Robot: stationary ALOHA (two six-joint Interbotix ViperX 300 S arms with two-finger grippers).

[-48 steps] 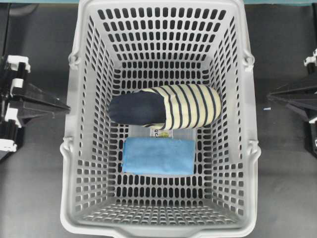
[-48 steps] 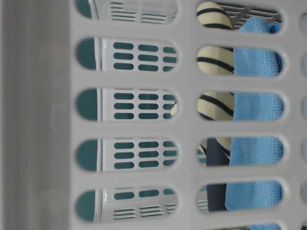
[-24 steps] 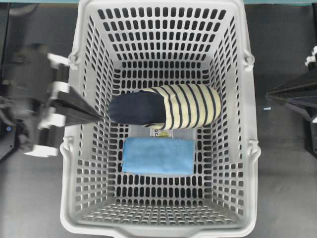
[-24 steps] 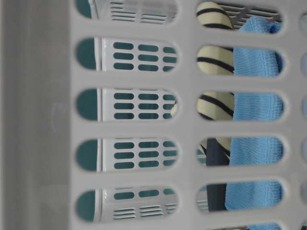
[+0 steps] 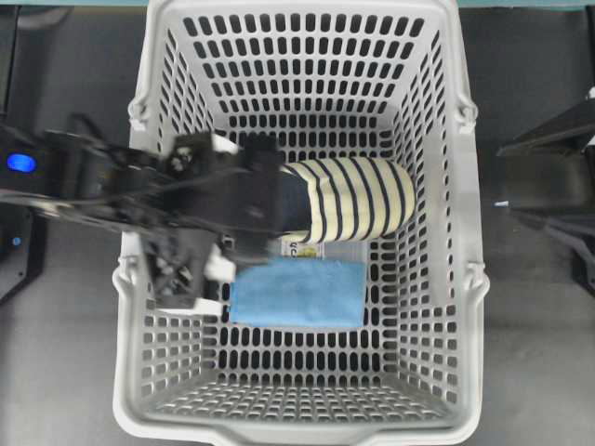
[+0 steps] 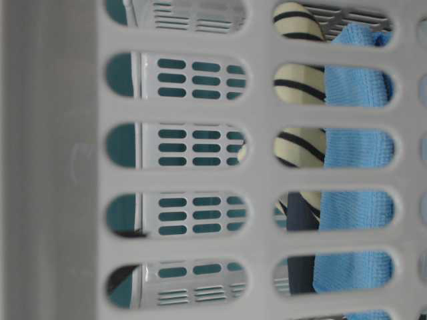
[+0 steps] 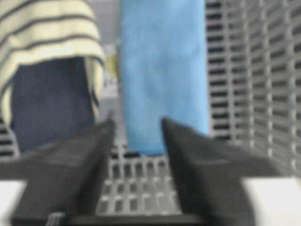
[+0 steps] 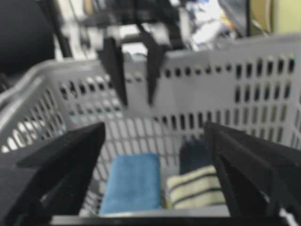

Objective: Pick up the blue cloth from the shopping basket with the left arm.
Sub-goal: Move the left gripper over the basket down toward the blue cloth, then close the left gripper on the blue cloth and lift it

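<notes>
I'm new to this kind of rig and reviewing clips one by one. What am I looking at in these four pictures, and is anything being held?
This is a two-armed robot at a table. One picture looks straight down, one peers sideways through the basket wall, and two come from cameras mounted on each arm's wrist.

On the table stands a grey basket. Inside lie a blue cloth and, just behind it, a rolled striped garment, with a small packet partly hidden under them.

The left arm has reached over the basket's side; its gripper hangs open above the near end of the cloth, not touching it. The right gripper waits outside the basket, also open. In its view the left gripper shows across the basket as two dark fingers pointing down.

Nothing is held yet.
</notes>
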